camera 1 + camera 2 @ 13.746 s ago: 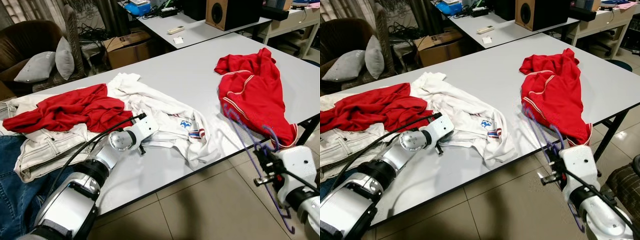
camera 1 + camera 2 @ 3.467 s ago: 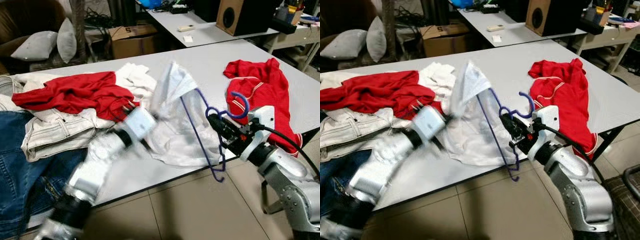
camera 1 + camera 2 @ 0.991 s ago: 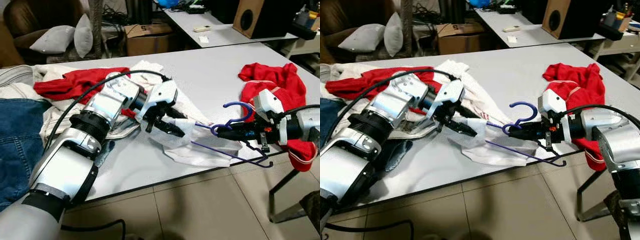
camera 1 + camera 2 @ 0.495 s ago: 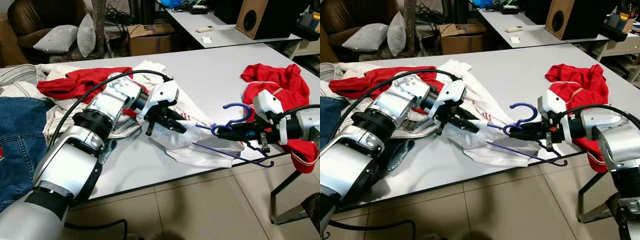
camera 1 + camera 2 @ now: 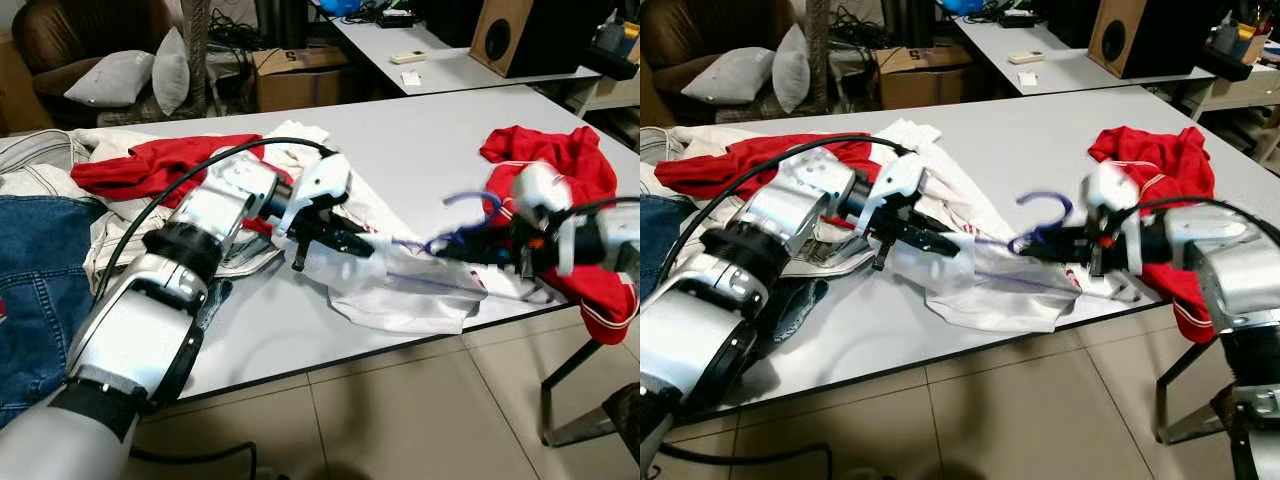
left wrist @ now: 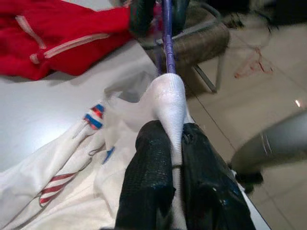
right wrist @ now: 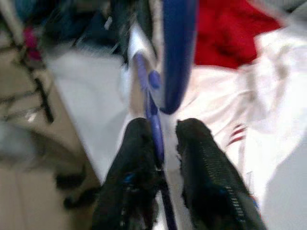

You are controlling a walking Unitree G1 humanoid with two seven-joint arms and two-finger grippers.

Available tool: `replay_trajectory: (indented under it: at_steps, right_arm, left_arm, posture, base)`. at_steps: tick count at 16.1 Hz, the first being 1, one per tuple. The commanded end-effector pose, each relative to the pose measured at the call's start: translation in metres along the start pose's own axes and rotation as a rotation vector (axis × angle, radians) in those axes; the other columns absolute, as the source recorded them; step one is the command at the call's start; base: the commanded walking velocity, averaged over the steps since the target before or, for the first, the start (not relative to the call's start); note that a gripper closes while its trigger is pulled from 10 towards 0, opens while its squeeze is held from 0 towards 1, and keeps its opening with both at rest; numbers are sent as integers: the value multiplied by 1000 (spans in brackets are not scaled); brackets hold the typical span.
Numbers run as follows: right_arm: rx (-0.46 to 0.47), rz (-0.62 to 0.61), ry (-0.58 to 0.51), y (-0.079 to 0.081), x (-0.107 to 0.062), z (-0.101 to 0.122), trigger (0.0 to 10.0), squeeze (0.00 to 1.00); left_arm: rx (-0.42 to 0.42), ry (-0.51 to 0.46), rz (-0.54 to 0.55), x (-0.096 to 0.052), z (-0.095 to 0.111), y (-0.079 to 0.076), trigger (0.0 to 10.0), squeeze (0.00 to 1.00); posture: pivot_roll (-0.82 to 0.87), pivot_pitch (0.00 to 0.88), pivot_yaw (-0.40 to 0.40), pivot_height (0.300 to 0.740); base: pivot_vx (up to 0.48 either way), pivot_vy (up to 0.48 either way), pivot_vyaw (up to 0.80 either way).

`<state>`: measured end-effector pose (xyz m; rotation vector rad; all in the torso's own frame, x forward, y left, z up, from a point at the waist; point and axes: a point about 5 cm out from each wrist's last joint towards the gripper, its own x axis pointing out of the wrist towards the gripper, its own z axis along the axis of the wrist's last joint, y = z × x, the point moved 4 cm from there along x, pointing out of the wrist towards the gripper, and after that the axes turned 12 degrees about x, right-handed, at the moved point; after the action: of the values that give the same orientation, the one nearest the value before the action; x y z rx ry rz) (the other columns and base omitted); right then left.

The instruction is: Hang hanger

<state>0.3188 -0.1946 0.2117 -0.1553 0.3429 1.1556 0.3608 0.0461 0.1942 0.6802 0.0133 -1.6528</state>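
Left gripper (image 5: 352, 243) is over the middle of the white table (image 5: 440, 140), fingers closed tight on a pinched fold of the white shirt (image 5: 400, 290); left wrist view shows the cloth squeezed between the two black fingers (image 6: 146, 177). The rest of the white shirt lies spread on the table toward the near edge, with red-and-blue striped trim visible.

Right gripper (image 5: 1055, 243) reaches in from the right, just beside the shirt, fingers closed on the purple hanger (image 5: 1040, 222) near the base of its hook; right wrist view shows the hanger wire (image 7: 153, 115) clamped between the fingers. The hook curves up above the gripper. One hanger arm runs toward the left gripper and goes into the pinched shirt fold. The right arm and hanger are motion-blurred in the head views.

A red shirt with white piping (image 5: 560, 180) lies on the right part of the table, draping over the near edge behind the right arm. Another red garment (image 5: 150, 165) sits on a pile on the left with pale jeans (image 5: 40, 165) and blue denim (image 5: 35, 290). Beyond the table: a cardboard box (image 5: 300, 75), grey cushions (image 5: 115, 75) on a dark sofa, a speaker (image 5: 520, 35) on a second table.
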Motion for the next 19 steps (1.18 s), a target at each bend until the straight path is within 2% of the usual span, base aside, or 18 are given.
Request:
replay_trajectory:
  at_steps: [1,2,3,6,7,8,9,10,11,12,14,15,17,19]
  right_arm:
    - [-7,-30,-79,0,-13,16,10000,1000]
    - [-3,-24,-131,5,-20,23,10000,1000]
    - [-7,-19,-249,15,-38,38,10000,1000]
    - [13,-57,-478,24,-57,61,10000,1000]
    - [30,-38,-471,36,-52,56,10000,1000]
    - [37,-34,-460,41,-49,52,10000,1000]
    - [81,-35,-380,51,-31,29,10000,1000]
    - [107,-40,-335,58,-23,16,10000,1000]
    - [192,-109,-296,56,-4,-7,10000,1000]
    - [240,-211,-283,47,4,-20,10000,1000]
    - [349,-460,-268,19,4,-45,10000,1000]
    - [369,-530,-265,11,2,-53,10000,1000]
    - [355,-543,-239,11,5,-60,10000,1000]
    - [380,-501,-201,15,17,-69,10000,1000]
  left_arm:
    - [-8,3,51,-8,-3,3,0,0]
    - [-20,12,92,-12,-8,4,0,0]
    - [-51,32,197,-23,-19,8,0,0]
    - [-83,51,309,-32,-30,10,0,0]
    - [-96,29,384,-38,-28,17,0,0]
    - [-103,16,411,-40,-26,20,0,0]
    - [-97,-25,461,-48,-16,27,0,0]
    - [-91,-50,479,-52,-11,30,0,0]
    - [-47,-110,469,-56,6,31,0,0]
    - [-21,-131,460,-58,14,31,0,0]
    - [20,-139,473,-66,25,32,0,0]
    - [25,-142,492,-69,30,33,0,0]
    - [40,-134,496,-71,34,32,0,0]
    - [58,-139,473,-69,41,27,0,0]
  posture:
    - [-63,0,58,740]
    - [-63,0,60,740]
    - [-63,0,64,740]
    - [-66,0,67,740]
    - [-69,0,68,740]
    - [-71,0,69,740]
    - [-76,0,74,740]
    - [-76,0,74,740]
    - [-74,0,70,740]
    - [-72,0,67,740]
    - [-69,0,64,740]
    - [-69,0,63,740]
    - [-62,0,54,740]
    - [-61,0,50,740]
  base:
    - [0,0,0]
    - [0,0,0]
    - [0,0,0]
    - [0,0,0]
    - [0,0,0]
    - [0,0,0]
    - [0,0,0]
    - [0,0,0]
    - [0,0,0]
    - [0,0,0]
    - [0,0,0]
    - [0,0,0]
    - [0,0,0]
    - [0,0,0]
